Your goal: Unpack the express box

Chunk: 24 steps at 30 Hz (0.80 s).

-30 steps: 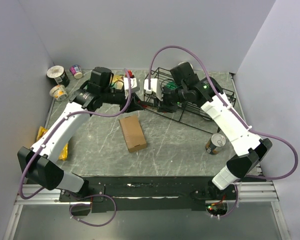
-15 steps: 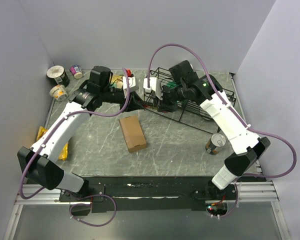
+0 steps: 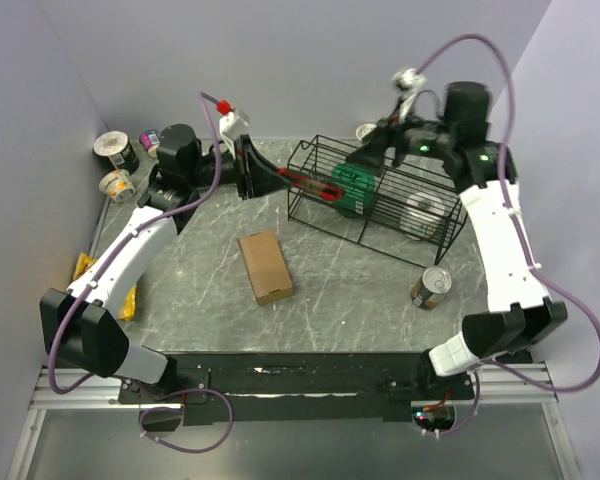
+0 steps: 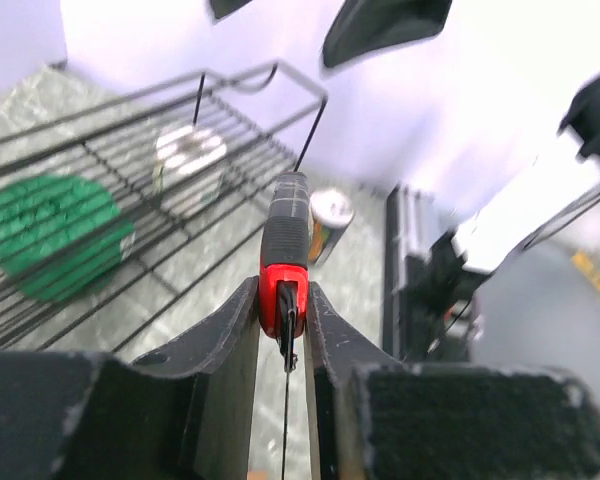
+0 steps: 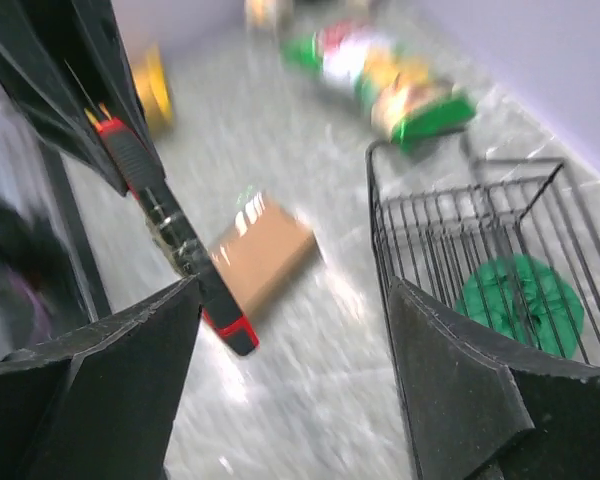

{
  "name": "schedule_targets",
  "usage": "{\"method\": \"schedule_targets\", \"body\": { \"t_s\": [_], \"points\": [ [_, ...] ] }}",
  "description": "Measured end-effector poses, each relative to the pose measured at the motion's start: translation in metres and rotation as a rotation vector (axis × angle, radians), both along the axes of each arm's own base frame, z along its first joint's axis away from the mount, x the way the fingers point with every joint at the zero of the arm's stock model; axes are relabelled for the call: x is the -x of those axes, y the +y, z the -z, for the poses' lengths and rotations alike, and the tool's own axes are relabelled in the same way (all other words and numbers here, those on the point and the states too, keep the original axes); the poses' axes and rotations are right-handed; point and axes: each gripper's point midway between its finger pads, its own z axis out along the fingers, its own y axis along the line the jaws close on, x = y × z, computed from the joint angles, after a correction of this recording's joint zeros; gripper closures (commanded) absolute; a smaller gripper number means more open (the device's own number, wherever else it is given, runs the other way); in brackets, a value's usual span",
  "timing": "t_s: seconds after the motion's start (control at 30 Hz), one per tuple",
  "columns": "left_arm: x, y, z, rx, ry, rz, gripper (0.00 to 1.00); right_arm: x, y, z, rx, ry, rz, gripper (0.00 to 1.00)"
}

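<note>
The express box (image 3: 265, 267) is a small flat brown carton lying shut on the marble table, also seen blurred in the right wrist view as the box (image 5: 260, 255). My left gripper (image 3: 268, 176) hangs in the air behind it, shut on the red end of a red-and-black utility knife (image 3: 305, 184). From the wrist the left gripper (image 4: 283, 300) pinches the knife (image 4: 288, 230), which points over the basket. My right gripper (image 3: 375, 152) is raised above the basket's back edge. The right gripper (image 5: 295, 290) is open and holds nothing; the knife (image 5: 170, 230) shows to its left.
A black wire basket (image 3: 380, 215) holds a green lid (image 3: 352, 188) and a tin. A can (image 3: 432, 287) stands at the right front. Cups (image 3: 115, 150) sit at the back left, a yellow bag (image 3: 83, 268) at the left edge, a chip bag (image 5: 390, 80) at the back.
The right gripper let go of the knife, opened wide and lifted away to the back right. The left gripper drew back and up with the knife still in it.
</note>
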Motion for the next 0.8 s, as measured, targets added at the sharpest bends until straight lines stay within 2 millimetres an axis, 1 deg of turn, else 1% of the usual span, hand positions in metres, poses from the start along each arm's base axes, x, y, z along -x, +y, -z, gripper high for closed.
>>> {"method": "schedule_targets", "body": {
  "t_s": [0.07,0.13,0.2,0.27,0.33,0.47,0.57,0.67,0.8],
  "points": [
    [-0.003,0.001,-0.014,0.043,0.022,-0.008,0.99,-0.002,-0.015,-0.025,-0.124,0.008,0.037,0.18],
    [-0.002,-0.001,-0.033,0.082,0.012,0.003,0.99,0.01,-0.013,-0.042,-0.207,0.012,0.009,0.17],
    [-0.002,-0.002,-0.049,0.113,-0.004,0.014,0.99,0.026,-0.006,-0.05,-0.25,0.015,-0.052,0.17],
    [0.0,-0.004,-0.061,0.137,-0.02,0.029,0.99,0.04,-0.001,-0.049,-0.27,0.029,-0.102,0.17],
    [0.002,-0.005,-0.067,0.148,-0.024,0.041,0.99,0.048,0.002,-0.042,-0.281,0.055,-0.139,0.17],
    [0.004,-0.005,-0.068,0.152,-0.004,0.053,0.99,0.05,0.006,-0.031,-0.302,0.111,-0.18,0.18],
    [0.005,-0.006,-0.068,0.152,0.004,0.058,0.99,0.049,0.011,-0.029,-0.309,0.128,-0.206,0.23],
    [0.007,-0.006,-0.068,0.151,0.006,0.066,0.99,0.053,0.019,-0.029,-0.313,0.138,-0.245,0.3],
    [0.008,-0.007,-0.068,0.151,0.006,0.069,0.99,0.054,0.031,-0.03,-0.316,0.149,-0.297,0.45]
  ]
}}
